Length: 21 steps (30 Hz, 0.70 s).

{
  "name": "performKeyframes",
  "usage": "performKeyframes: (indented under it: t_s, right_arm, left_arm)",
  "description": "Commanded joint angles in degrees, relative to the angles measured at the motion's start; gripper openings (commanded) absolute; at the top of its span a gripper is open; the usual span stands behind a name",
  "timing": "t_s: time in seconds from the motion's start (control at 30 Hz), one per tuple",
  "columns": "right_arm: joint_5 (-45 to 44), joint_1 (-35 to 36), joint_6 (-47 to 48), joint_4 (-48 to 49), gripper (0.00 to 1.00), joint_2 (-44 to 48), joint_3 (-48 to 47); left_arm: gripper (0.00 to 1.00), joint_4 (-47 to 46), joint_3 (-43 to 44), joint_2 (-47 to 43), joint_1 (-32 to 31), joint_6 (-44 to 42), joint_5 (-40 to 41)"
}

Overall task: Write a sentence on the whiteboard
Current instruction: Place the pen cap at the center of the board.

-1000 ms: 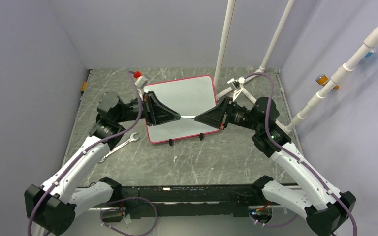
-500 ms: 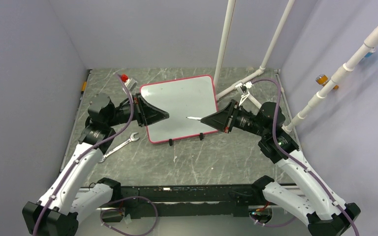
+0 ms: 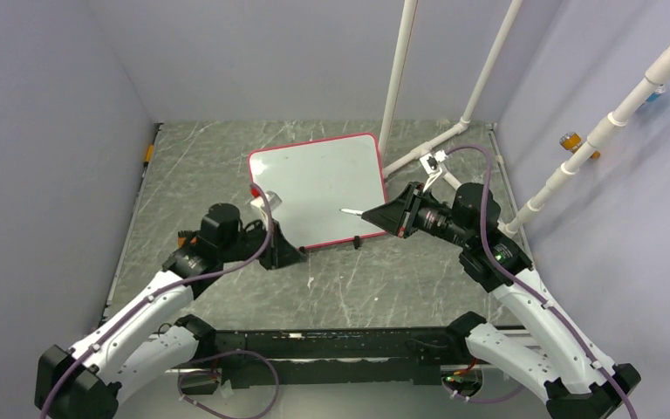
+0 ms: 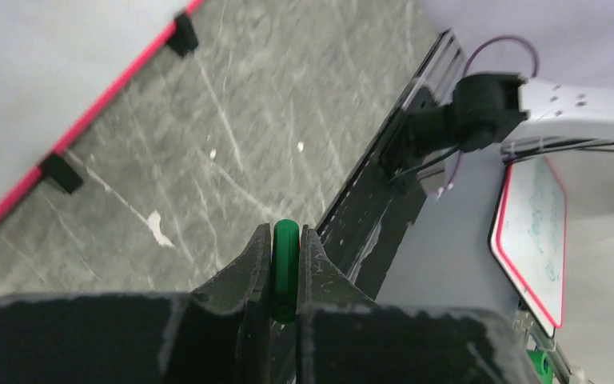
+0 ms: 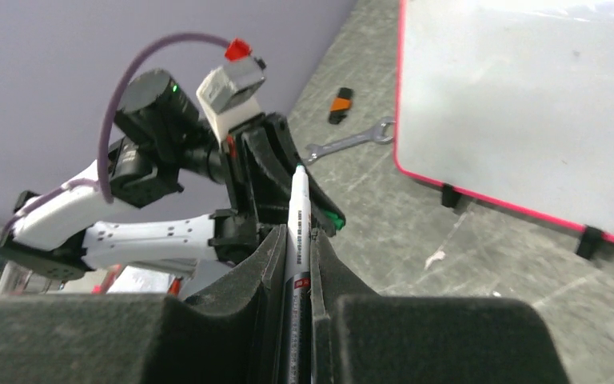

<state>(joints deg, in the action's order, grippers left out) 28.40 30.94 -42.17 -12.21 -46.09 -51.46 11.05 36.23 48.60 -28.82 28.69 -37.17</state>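
Two arms at the whiteboard, one gripping a marker, the other a cap.

Top view: the whiteboard [image 3: 318, 179] lies upper centre on the table [image 3: 384, 271]. At its right edge the right gripper [image 3: 368, 213] is clamped on a white marker [image 3: 350, 210], and the left gripper [image 3: 295, 254] sits by its lower left corner. Left wrist view: narrow jaws pinch a green cap [image 4: 285, 268], and the board's red edge crosses the upper left. Right wrist view: the marker stands between the closed fingers [image 5: 268, 264], with the board upper right and a wrench [image 5: 350, 142] left of it.

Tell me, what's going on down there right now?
Left fingers shut on green cap. Right fingers shut on marker. Whiteboard blank. Wrench beside it, not blocking.
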Motion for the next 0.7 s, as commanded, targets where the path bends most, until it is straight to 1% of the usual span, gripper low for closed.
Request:
performKeyframes:
  t_s: [0.0, 0.1, 0.23, 0.47, 0.67]
  right_arm:
    - [-8.77, -0.21, 1.30, -6.29, 0.00, 1.57, -1.85]
    - [-13.87, -0.18, 1.40, -9.95, 0.00, 2.65, -2.32]
    - [-16.66, -0.20, 1.05, -11.43, 0.00, 4.42, -1.90]
    - [-18.07, -0.20, 1.48, -13.63, 0.00, 4.78, -2.15]
    - [-18.28, -0.21, 1.48, -14.18, 0.00, 4.84, -2.09]
  left_arm:
    - [0.00, -4.40, -3.63, 1.76, -4.69, -0.45, 7.99]
    - [0.00, -8.01, -5.93, 4.59, -6.89, 0.32, 9.76]
    - [0.00, -13.31, -8.08, 9.29, -9.92, 1.37, 11.07]
    - [0.00, -19.72, -9.66, 17.52, -13.05, 2.69, 12.90]
    - [0.07, -22.47, -9.53, 25.69, -14.23, 3.69, 16.12]
